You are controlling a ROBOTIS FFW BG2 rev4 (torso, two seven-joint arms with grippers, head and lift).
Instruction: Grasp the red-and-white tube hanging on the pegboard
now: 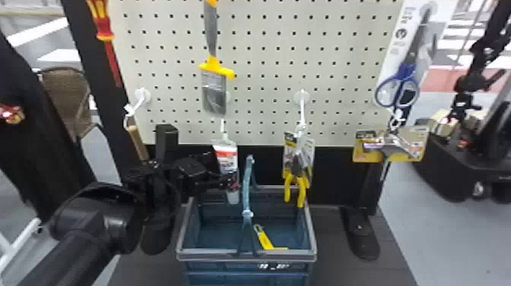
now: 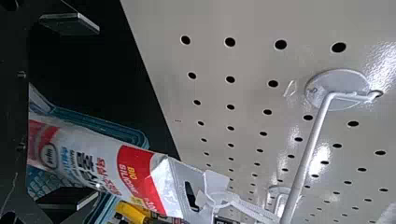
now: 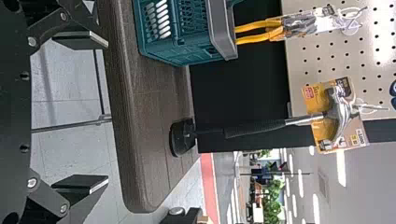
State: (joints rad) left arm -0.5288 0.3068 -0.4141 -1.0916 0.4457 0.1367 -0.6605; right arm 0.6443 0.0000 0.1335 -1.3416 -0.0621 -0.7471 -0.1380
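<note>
The red-and-white tube [image 1: 226, 156] hangs low on the pegboard [image 1: 266, 57], just above the far side of the blue basket [image 1: 246, 255]. The left hand [image 2: 86, 112] has its fingers [image 2: 70, 23] spread wide, with the tube between them. The right hand [image 3: 98, 112] is spread wide too, holding nothing, by the right end of the bench [image 3: 140, 93].

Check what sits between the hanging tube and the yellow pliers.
Head view: the blue basket handle stands upright between the red-and-white tube and the yellow-handled pliers, forward of the pegboard. Nothing else hangs there.
</note>
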